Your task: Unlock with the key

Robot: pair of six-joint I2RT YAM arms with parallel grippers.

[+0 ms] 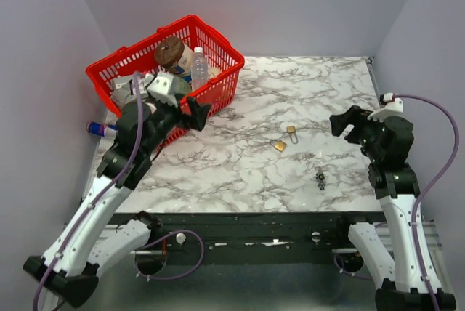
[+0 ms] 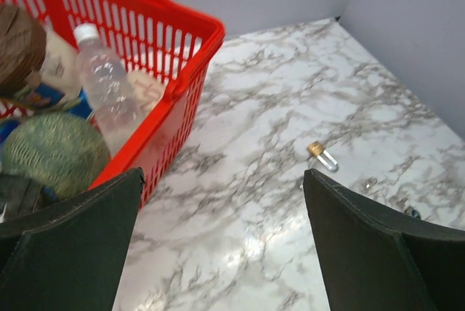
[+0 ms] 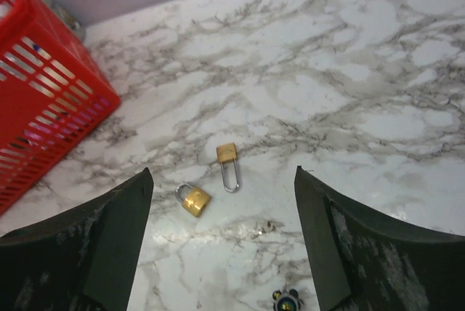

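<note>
On tabletop [image 1: 240, 173]: tiny blk key [image 1: 320, 179]

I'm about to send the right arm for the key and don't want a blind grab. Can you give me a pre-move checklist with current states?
1. Sight of the key, lying loose on the table: ok.
2. The right tool is open and empty: ok.
3. The left tool is open and empty, up beside the red basket: ok.
4. Nothing lies between the right tool and the key: ok.
5. Which lock the key fits, the short-shackle padlock or the long-shackle padlock: cannot tell.
6. A padlock held steady for insertion: not ok, both lie loose.
</note>
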